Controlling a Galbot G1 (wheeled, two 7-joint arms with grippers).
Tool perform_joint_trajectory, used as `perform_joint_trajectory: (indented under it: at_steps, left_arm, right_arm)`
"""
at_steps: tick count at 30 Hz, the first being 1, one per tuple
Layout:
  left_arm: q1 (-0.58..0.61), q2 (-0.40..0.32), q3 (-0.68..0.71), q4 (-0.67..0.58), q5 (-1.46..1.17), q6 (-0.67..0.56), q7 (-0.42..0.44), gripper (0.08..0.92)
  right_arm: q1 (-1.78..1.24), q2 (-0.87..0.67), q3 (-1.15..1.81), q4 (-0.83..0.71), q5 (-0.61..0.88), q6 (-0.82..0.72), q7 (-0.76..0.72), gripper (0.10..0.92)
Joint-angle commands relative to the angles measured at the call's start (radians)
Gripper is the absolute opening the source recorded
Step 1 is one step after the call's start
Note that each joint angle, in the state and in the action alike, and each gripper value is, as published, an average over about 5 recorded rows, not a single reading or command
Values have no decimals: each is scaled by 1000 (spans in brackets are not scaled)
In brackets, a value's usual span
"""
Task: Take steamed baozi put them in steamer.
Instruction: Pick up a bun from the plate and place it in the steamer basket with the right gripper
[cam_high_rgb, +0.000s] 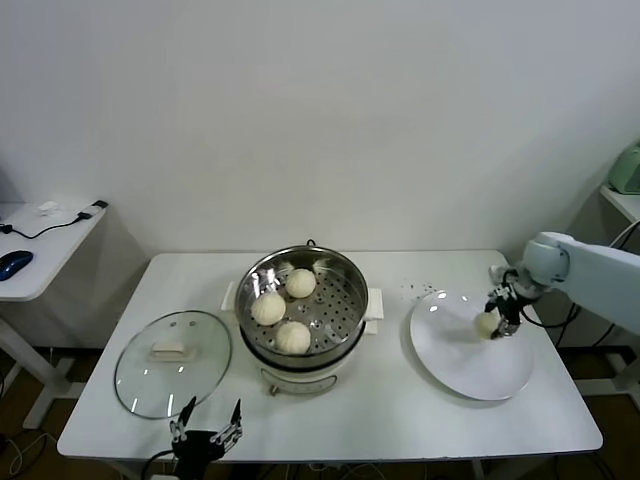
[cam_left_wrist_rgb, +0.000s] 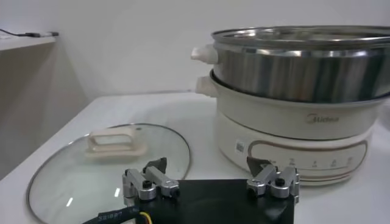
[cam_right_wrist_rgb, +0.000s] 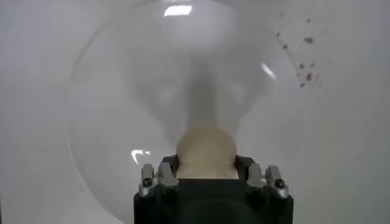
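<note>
The right gripper (cam_high_rgb: 497, 322) clasps the last baozi (cam_high_rgb: 487, 323) on the white plate (cam_high_rgb: 470, 375) — three already sit in the steamer (cam_high_rgb: 345, 290) — while the left gripper (cam_high_rgb: 205, 432), parked near the glass lid (cam_high_rgb: 135, 375), gapes wide.

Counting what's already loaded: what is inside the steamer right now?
Three steamed baozi sit on the perforated tray inside the steamer. Whatever lies beneath that tray is hidden.

Four baozi (cam_high_rgb: 268, 308); one steamer (cam_high_rgb: 345, 325); one glass lid (cam_high_rgb: 135, 380); one white plate (cam_high_rgb: 460, 360); two claws (cam_high_rgb: 205, 432)
</note>
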Motion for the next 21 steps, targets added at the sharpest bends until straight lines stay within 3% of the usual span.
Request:
perform_joint_trajectory:
  at_steps: [1,9,21]
  left_arm:
    - [-5,8,2,-10,1,4,1,823]
    - [-9,8,15,-29,4,6,0,823]
    - [-8,-4,23,-33,5,3,-2,823]
  right_arm:
    - [593,140,-357,275,444,-52,2,628]
    - [649,360,-273,411,652,-142,97,628]
    - [332,600,-212,260,591,-205,223,628]
